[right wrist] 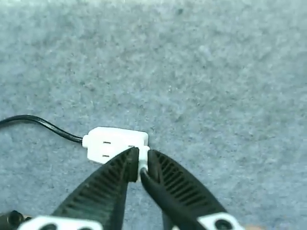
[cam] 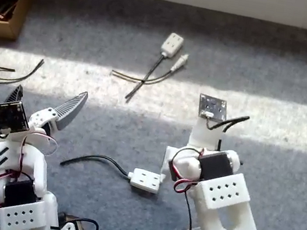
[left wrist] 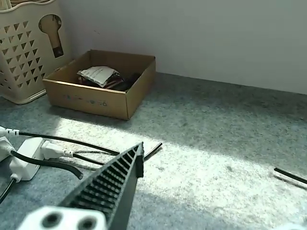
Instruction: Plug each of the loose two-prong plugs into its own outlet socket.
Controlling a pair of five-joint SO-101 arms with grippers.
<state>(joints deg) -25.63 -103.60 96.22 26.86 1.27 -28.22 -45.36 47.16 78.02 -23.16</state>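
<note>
My right gripper [right wrist: 142, 157] is shut on a small white plug [right wrist: 143, 164], held against the end of a white outlet socket [right wrist: 116, 143] with a black cord. In the high view this socket [cam: 145, 180] lies on the carpet just beside the right arm [cam: 213, 178], which hides its fingers. A second socket [cam: 172, 44] lies farther back with a loose plug [cam: 179, 64] beside it, cords crossing. My left gripper [cam: 50, 95] hangs open above the carpet at the near left, holding nothing. Its ribbed finger [left wrist: 110, 187] is to the right of another white socket [left wrist: 21, 163] with a plug [left wrist: 52, 151].
A cardboard box [left wrist: 103, 84] [cam: 7, 5] with odds and ends sits at the far left by the wall, next to a beige basket [left wrist: 26, 52]. Loose black cords [cam: 7, 74] trail at the left edge. Grey carpet covers the whole surface.
</note>
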